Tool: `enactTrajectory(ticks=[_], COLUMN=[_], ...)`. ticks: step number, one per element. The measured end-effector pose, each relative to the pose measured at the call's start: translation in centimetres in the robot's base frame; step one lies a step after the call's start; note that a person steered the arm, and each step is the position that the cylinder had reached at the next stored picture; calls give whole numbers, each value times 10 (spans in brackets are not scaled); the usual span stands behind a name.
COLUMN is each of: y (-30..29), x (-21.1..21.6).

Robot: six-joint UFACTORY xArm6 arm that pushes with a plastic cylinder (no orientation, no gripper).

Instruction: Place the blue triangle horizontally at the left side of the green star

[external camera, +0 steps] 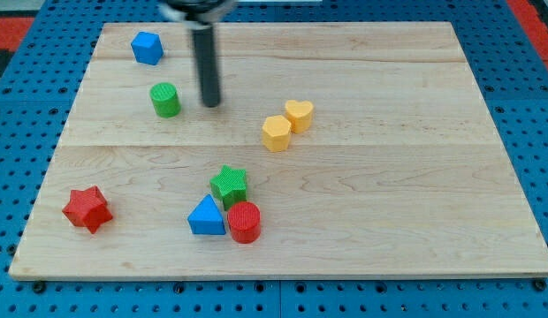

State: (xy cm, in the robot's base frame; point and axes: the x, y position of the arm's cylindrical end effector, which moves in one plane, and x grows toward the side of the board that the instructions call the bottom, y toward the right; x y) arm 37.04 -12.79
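My tip (210, 103) sits on the far left of the board (389, 194), just right of the green cylinder (165, 100), touching nothing. Well nearer, the blue triangle (206, 217) lies below-left of the green star (229, 185), against the red cylinder (244, 222).

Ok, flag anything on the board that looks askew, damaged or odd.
Nothing stands out. All blocks sit flat and intact on the wooden board. My tip rests apart from them, right of the green cylinder, far above the blue triangle and green star.
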Motion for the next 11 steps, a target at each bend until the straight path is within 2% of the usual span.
enactTrajectory(ticks=[1,2,4,5,6,7,8,9,10,11], y=[-55,-29,-28,3,59,47,19,61,38,6], x=[21,91,220,247,199,124,86,163,168,124])
